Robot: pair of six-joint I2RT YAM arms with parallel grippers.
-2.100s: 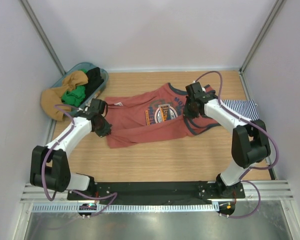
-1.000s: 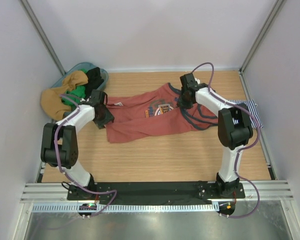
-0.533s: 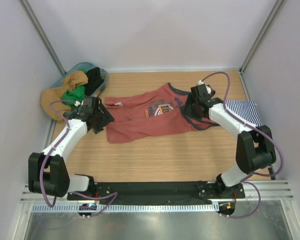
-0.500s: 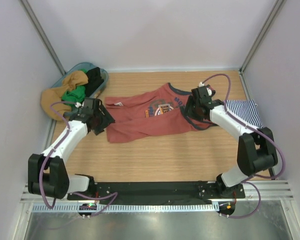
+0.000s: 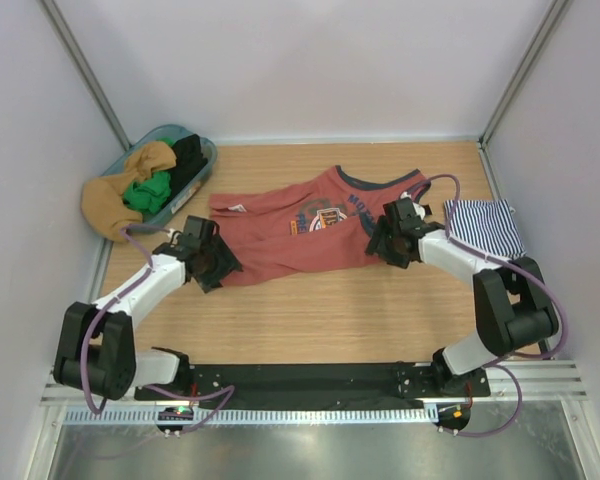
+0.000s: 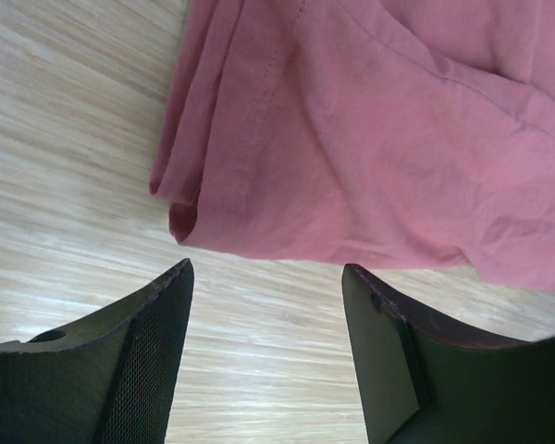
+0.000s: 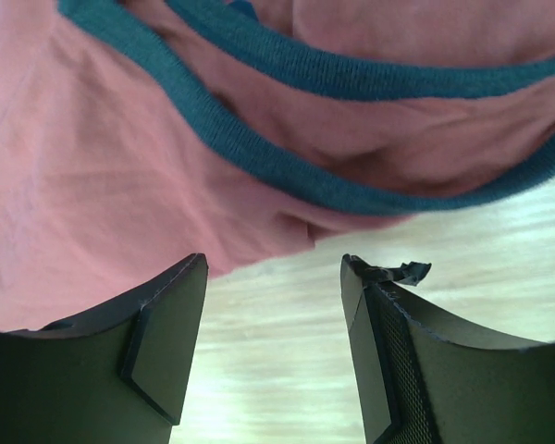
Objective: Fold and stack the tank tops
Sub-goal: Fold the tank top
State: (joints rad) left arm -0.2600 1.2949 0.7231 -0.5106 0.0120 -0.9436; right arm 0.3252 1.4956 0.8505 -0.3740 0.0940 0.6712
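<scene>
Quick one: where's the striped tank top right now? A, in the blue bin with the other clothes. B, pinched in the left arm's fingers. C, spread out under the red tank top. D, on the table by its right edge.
D: the striped tank top lies neatly folded on the table at its right edge, to the right of the rust-red tank top.

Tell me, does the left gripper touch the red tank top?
Apart. In the left wrist view, bare wood shows between the open left gripper and the red tank top.
</scene>
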